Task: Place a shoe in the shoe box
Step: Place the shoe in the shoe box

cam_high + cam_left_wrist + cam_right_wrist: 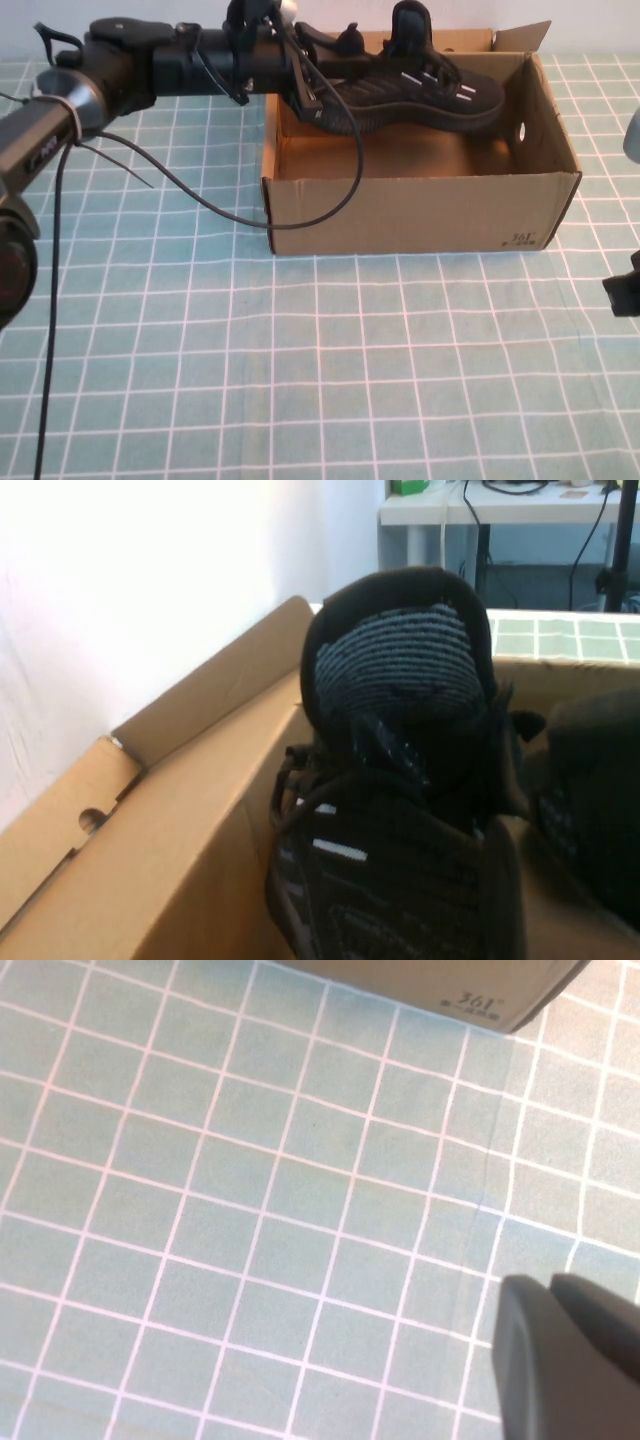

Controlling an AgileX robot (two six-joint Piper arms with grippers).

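Observation:
The black mesh shoe (420, 95) with white dash marks lies lengthwise inside the brown cardboard shoe box (410, 215), toe toward the right wall. My left gripper (315, 95) reaches in over the box's left wall and is shut on the shoe's heel end. In the left wrist view the shoe's tongue and laces (400, 780) fill the middle, next to the box's wall (200, 810). My right gripper (622, 290) is raised high at the right table edge, away from the box. In the right wrist view it (553, 1295) is shut and empty over the mat.
A green checked mat (300, 380) covers the table. A black cable (200, 200) hangs from the left arm across the box's front left corner. The box's printed front corner shows in the right wrist view (470, 985).

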